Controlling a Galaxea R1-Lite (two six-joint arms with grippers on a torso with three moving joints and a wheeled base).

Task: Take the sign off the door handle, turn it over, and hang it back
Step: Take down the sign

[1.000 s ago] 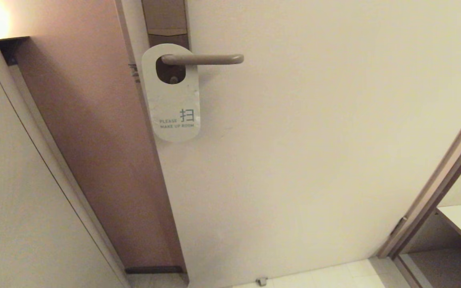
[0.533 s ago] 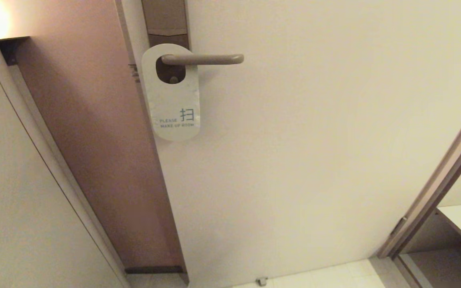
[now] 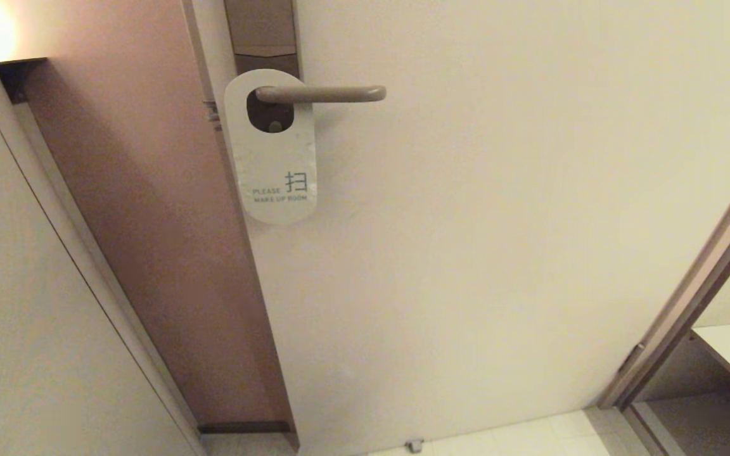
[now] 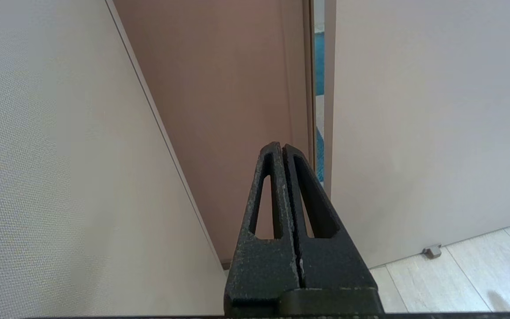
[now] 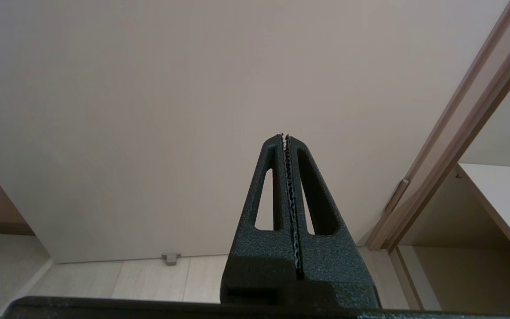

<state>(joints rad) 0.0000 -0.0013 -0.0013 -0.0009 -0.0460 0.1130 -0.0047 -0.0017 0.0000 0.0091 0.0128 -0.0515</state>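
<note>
One sign (image 3: 273,152) hangs by its oval hole on the one handle (image 3: 320,94), white "MAKE UP ROOM" side out, flat against the door (image 3: 498,221), while both grippers, left (image 4: 283,148) and right (image 5: 283,137), sit low, fingers pressed together, holding nothing

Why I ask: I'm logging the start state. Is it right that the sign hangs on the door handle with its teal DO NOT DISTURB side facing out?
Not quite. The sign does hang on the door handle, but the head view shows its white MAKE UP ROOM side facing out.
</note>
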